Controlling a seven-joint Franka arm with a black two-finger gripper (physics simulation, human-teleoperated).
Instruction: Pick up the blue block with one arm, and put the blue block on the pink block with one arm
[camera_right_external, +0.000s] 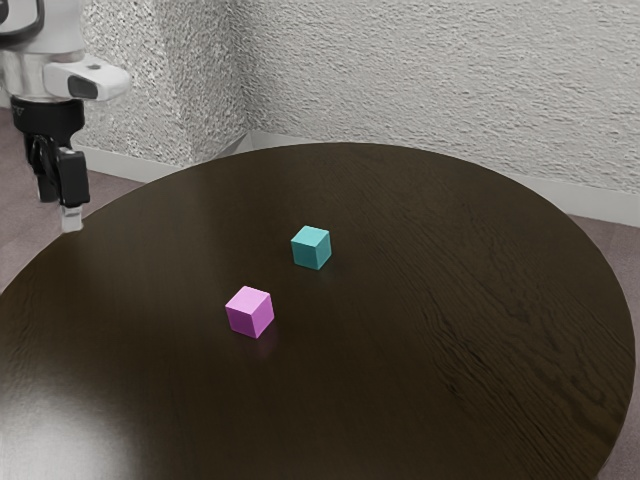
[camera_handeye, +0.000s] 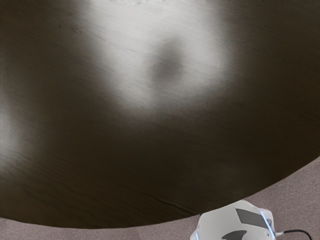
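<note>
Exterior view, arm: it enters at the exterior view's upper left, white-cased, with its hand hanging above the desk's edge on that side.
Exterior view, pincer (camera_right_external: 58, 208): black, pointing down, released; its two fingers stand apart with nothing between them, and one carries a pale tip.
Exterior view, desk (camera_right_external: 450, 300): round, with a dark wood grain and a pale glare at its near edge on the exterior view's left.
Exterior view, blue block (camera_right_external: 311, 247): a teal-blue cube resting flat on the desk near its middle, well apart from the pincer and toward the exterior view's right of it.
Exterior view, pink block (camera_right_external: 249, 311): a cube resting flat on the desk, near the blue block but not touching it, nearer the camera and slightly toward the exterior view's left.
Exterior view, wall (camera_right_external: 450, 80): rough white plaster, meeting in a corner behind the desk, with a pale skirting strip at its foot.
Exterior view, floor (camera_right_external: 612, 235): dull grey-mauve, seen past the desk's rim.
Wrist view, desk (camera_handeye: 100, 165): dark wood grain under the hand, its curved rim running against the floor (camera_handeye: 300, 192).
Wrist view, glare: a broad pale sheen on the desk with a soft dark smudge (camera_handeye: 167, 65) in its middle.
Wrist view, white housing (camera_handeye: 235, 222): a rounded casing with dark markings, standing on the floor just beyond the desk's rim; a thin dark cable (camera_handeye: 296, 232) leads from it.
</note>
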